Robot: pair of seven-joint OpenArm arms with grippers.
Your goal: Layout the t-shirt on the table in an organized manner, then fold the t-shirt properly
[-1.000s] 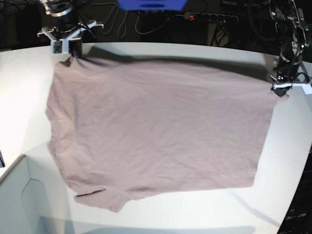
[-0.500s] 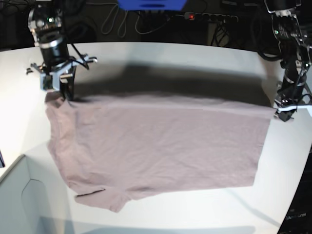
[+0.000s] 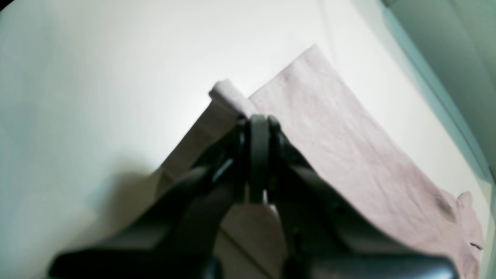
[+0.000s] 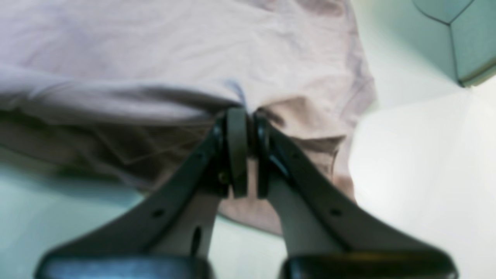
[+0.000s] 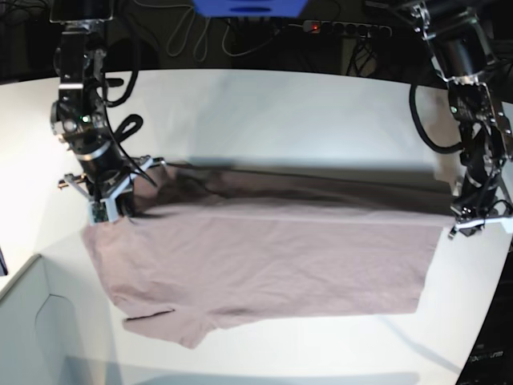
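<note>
The mauve t-shirt (image 5: 272, 265) lies across the white table (image 5: 280, 112), its far edge lifted and drawn over the rest into a long fold. On the base view's right, my left gripper (image 5: 469, 226) is shut on the far right corner of the cloth. The left wrist view shows that gripper (image 3: 258, 121) pinching the t-shirt (image 3: 348, 155) with a small rolled tip poking past the jaws. On the left of the base view, my right gripper (image 5: 108, 210) is shut on the other far corner. Bunched t-shirt cloth (image 4: 155, 58) sits in that gripper (image 4: 242, 114) in the right wrist view.
A pale grey box corner (image 5: 32, 321) stands at the near left, beside the shirt's sleeve. Cables and a power strip (image 5: 345, 29) lie behind the table's far edge, under a blue object (image 5: 248, 6). The table's curved edge (image 5: 489, 321) runs down the right.
Both grippers have come toward the near side with the shirt's far edge in them. That edge rose off the table and now folds over the shirt's body.
</note>
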